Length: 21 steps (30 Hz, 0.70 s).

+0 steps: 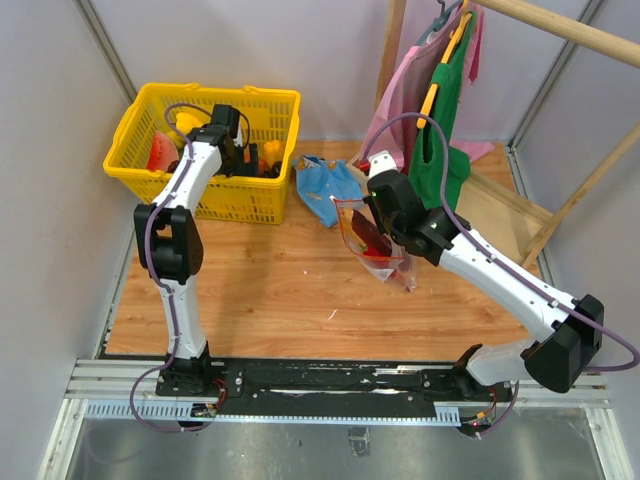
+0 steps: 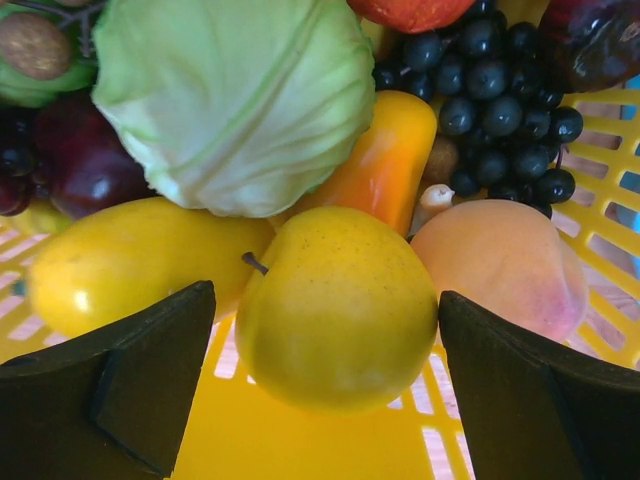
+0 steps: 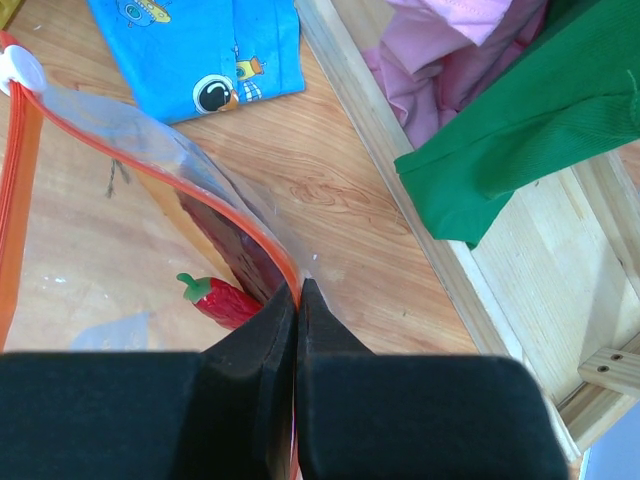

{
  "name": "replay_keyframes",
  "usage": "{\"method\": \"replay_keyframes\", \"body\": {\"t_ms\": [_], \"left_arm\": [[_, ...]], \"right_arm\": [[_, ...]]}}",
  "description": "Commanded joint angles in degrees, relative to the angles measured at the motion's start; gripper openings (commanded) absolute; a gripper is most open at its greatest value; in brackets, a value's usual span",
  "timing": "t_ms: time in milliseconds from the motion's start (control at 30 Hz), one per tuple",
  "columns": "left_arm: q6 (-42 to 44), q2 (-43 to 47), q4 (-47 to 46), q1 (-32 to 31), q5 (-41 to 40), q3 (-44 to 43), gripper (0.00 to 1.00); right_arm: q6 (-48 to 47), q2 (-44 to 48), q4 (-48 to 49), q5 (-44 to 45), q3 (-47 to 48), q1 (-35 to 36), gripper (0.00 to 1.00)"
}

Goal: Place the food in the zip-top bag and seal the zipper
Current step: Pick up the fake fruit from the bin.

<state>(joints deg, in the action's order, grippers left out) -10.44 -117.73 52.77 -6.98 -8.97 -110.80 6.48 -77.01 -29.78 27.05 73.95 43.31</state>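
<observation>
My left gripper [image 1: 236, 152] reaches down into the yellow basket [image 1: 215, 197]. In the left wrist view it [image 2: 326, 292] is open, its jaws standing on either side of a round yellow toy fruit [image 2: 335, 305] with a short stalk, not pressing it. A longer yellow fruit [image 2: 130, 262] lies to its left and a peach [image 2: 505, 262] to its right. My right gripper [image 3: 298, 286] is shut on the zip-top bag [image 1: 370, 238] at its red-orange zipper [image 3: 225, 205], holding the bag hanging open above the table. A dark red slice [image 3: 235, 245] and a red chilli [image 3: 215, 298] show through the plastic.
The basket also holds a green cabbage [image 2: 230, 90], dark grapes [image 2: 500, 90] and an orange vegetable [image 2: 385, 160]. A blue pouch [image 1: 325, 182] lies between basket and bag. A wooden rack [image 1: 540, 215] with pink and green clothes [image 1: 440, 110] stands at the back right.
</observation>
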Motion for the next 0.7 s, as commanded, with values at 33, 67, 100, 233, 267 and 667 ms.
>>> {"method": "replay_keyframes", "body": {"t_ms": [33, 67, 100, 233, 267, 667], "left_arm": [[2.2, -3.3, 2.6, 0.4, 2.3, -0.3, 0.97], [2.3, -3.8, 2.6, 0.4, 2.4, -0.2, 0.97], [2.3, -4.3, 2.6, 0.4, 2.4, 0.0, 0.97], [2.3, -5.9, 2.8, 0.4, 2.7, 0.1, 0.97], [2.3, -6.1, 2.9, 0.4, 3.3, 0.1, 0.96], [2.1, -2.5, 3.3, 0.4, 3.1, -2.0, 0.64]], "right_arm": [[0.8, -0.8, 1.0, 1.1, -0.7, -0.9, 0.01], [0.8, -0.9, 1.0, 1.1, -0.7, -0.9, 0.01], [0.8, -0.9, 1.0, 1.1, -0.7, -0.9, 0.01], [0.8, -1.1, 1.0, 1.0, -0.7, -0.9, 0.01], [0.8, -1.1, 1.0, 1.0, -0.7, -0.9, 0.01], [0.9, -0.8, 1.1, 1.2, -0.6, -0.9, 0.01]]}}
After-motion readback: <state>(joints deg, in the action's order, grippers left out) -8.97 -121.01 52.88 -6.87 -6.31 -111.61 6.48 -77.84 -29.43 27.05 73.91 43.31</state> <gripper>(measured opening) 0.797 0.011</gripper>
